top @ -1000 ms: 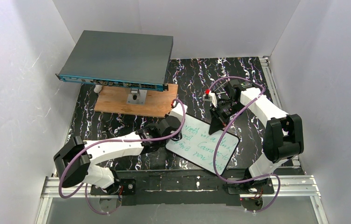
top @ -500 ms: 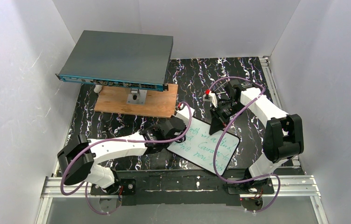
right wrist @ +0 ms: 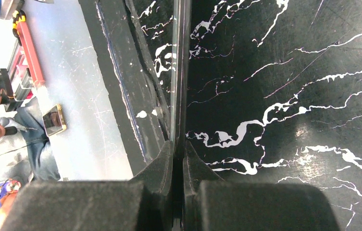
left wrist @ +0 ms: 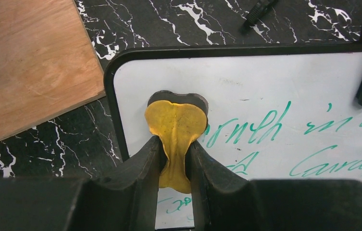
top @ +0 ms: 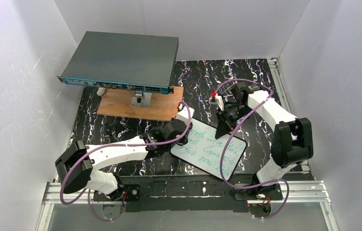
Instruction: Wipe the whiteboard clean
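Left gripper pinches a yellow pad on the whiteboard. Right gripper clamps the board's edge. A wooden plank lies nearby.

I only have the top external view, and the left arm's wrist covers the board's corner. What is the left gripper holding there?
Observer: The left gripper is shut on a soft yellow eraser pad with a dark base, pinched between its fingers.
Operator: Is the pad on the writing?
Observer: Not quite. Its dark base sits on a bare corner of the small white rectangular whiteboard; the green handwritten lines start just beside it.
Operator: And the right gripper?
Observer: The right gripper is shut on the whiteboard's thin edge, which runs edge-on between its fingers.
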